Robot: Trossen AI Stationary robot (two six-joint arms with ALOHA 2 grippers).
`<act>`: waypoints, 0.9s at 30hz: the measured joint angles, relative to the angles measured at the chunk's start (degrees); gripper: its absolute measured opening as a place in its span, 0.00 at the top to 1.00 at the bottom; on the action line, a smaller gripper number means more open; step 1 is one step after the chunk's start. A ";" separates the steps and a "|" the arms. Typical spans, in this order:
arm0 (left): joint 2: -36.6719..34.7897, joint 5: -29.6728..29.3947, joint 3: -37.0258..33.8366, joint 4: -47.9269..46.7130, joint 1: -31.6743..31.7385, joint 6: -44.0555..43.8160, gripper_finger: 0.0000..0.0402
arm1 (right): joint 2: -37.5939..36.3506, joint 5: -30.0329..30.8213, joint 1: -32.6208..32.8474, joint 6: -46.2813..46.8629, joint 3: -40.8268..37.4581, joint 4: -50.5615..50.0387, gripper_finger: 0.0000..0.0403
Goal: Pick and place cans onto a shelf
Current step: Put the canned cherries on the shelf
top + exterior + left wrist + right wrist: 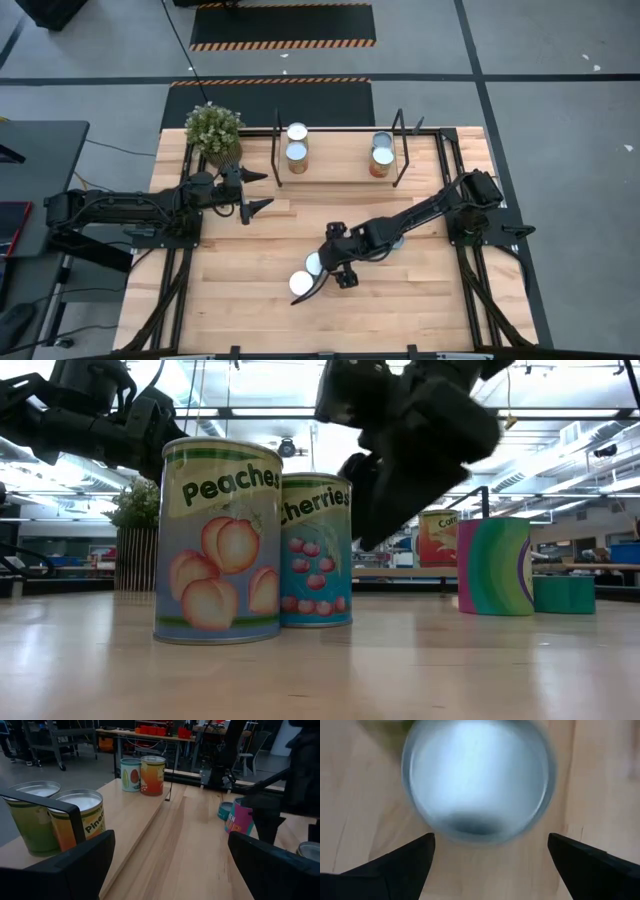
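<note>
Four cans stand on the shelf (340, 170): two at its left end (297, 142) and two at its right end (381, 150). On the tabletop, a Peaches can (218, 540) and a Cherries can (315, 550) stand upright side by side, shown in the high view as two silver tops (307, 274). My right gripper (332, 284) hangs open just above and beside them, slanting down. The right wrist view shows one silver can top (477, 780) ahead of its spread fingers. My left gripper (255, 192) waits open near the shelf's left end.
A potted plant (214, 130) stands at the table's far left corner. A rainbow-striped can (495, 565) and a short teal can (563, 594) sit on the table under my right arm. Bare wood lies between the shelf and the two near cans.
</note>
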 joint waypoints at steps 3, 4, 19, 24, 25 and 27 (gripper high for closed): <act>0.00 0.00 0.00 0.00 0.00 0.00 0.01 | -0.01 -0.33 -0.10 -0.51 -1.87 6.41 0.02; 0.01 0.00 0.00 0.00 0.00 0.00 0.01 | 0.28 -0.90 -0.16 -0.64 -2.31 7.98 0.02; 0.00 0.00 -0.02 -0.06 0.00 0.00 0.01 | 4.94 -4.01 -2.21 -0.60 -2.76 17.07 0.04; 0.01 0.01 -0.02 -0.02 0.00 0.03 0.01 | 4.59 -4.16 -2.91 -0.73 -2.55 17.09 0.16; 0.02 0.02 -0.02 -0.04 0.00 0.04 0.01 | 4.33 -4.15 -3.14 -0.74 -2.55 16.76 0.18; 0.02 0.00 -0.02 -0.02 0.00 0.02 0.01 | 3.75 -4.17 -3.78 -1.07 -2.55 16.40 0.23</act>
